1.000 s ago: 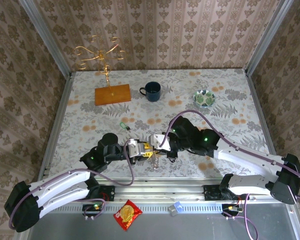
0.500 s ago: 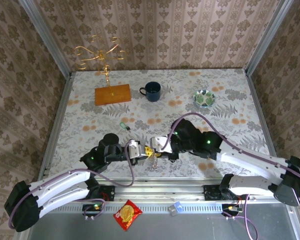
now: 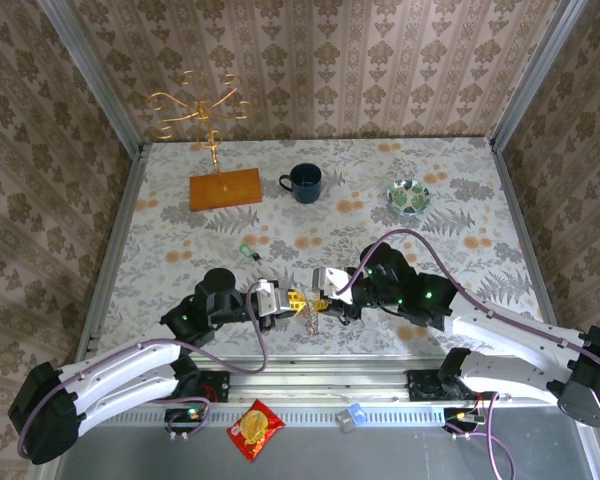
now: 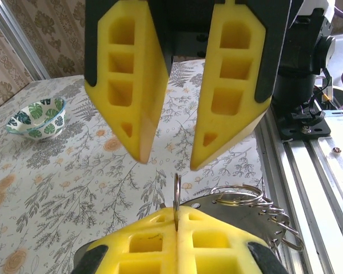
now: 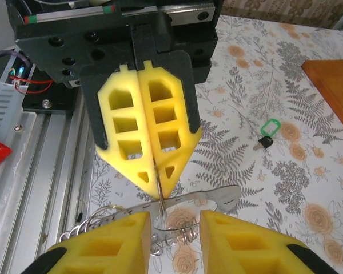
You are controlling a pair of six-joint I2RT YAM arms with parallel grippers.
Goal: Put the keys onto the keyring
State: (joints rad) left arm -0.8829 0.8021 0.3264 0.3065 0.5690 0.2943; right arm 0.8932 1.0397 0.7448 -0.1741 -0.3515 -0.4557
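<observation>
Over the floral table (image 3: 180, 230), your left gripper (image 5: 158, 178) clamps the keyring (image 4: 176, 194); your right gripper (image 4: 166, 162) hangs part-open, empty. A nudge could twist that ring free.

Right of table (image 3: 480, 240) open; mug (image 3: 305, 182), bowl (image 3: 408, 196), stand (image 3: 215, 150) along far edge.

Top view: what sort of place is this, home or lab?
Probably a lab test cell dressed to look homely: wallpaper panels held in aluminium posts, two arms bolted to a rail, and household props such as a mug and bowl.
</observation>
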